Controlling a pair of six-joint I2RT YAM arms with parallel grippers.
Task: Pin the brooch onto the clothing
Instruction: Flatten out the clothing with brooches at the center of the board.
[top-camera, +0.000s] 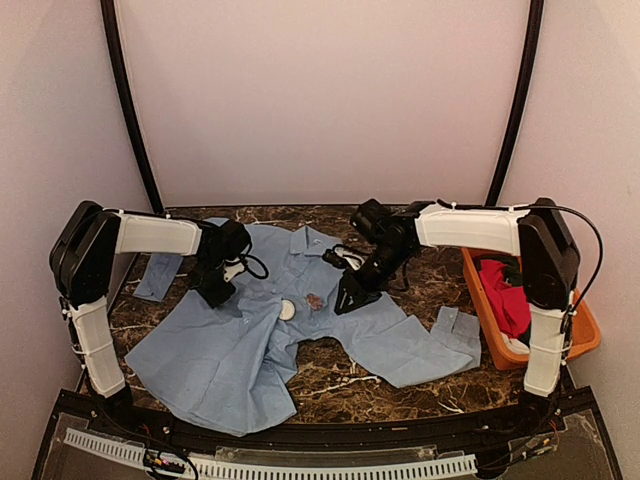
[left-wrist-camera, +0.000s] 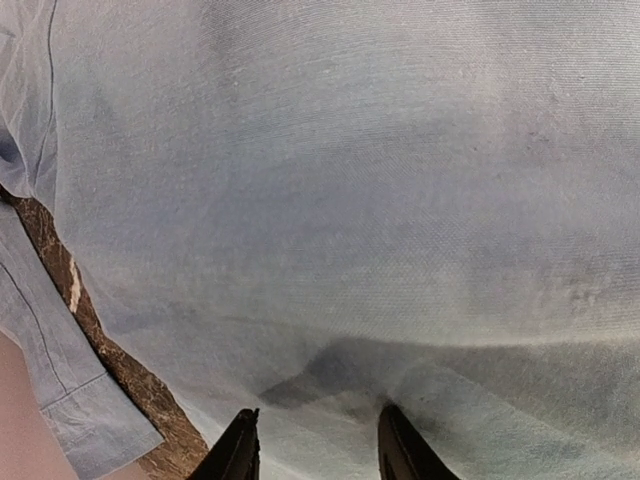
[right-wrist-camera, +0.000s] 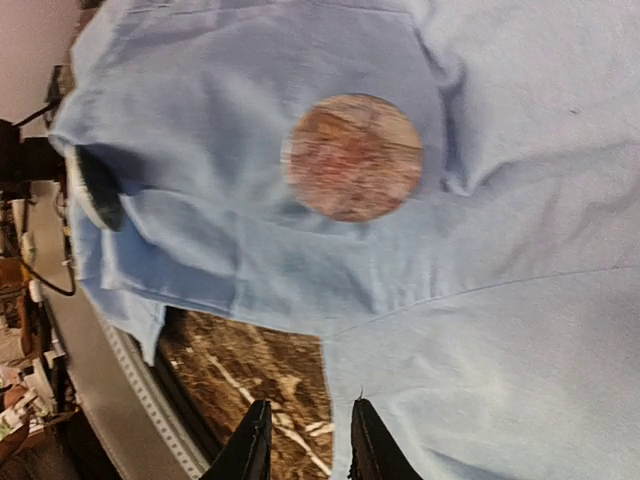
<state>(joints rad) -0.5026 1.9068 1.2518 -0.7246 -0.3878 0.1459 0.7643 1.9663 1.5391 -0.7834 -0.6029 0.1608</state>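
Dark marble table (top-camera: 340, 385) holds wrinkled light blue shirt (top-camera: 230, 350) — round brown brooch (right-wrist-camera: 352, 157) at nine o'clock from right gripper (right-wrist-camera: 305, 410); its jaws apart, left gripper (left-wrist-camera: 318, 415) likewise.

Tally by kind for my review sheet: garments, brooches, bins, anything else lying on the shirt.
Garments: 2 (light blue shirt, red garment)
Brooch: 1
Orange bin: 1
Small white round piece, unidentified: 1
Total: 5

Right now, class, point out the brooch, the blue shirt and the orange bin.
brooch (right-wrist-camera: 352, 157), right wrist view, centre of its face.
blue shirt (top-camera: 215, 355), top view, front panel.
orange bin (top-camera: 480, 310), top view, left wall.
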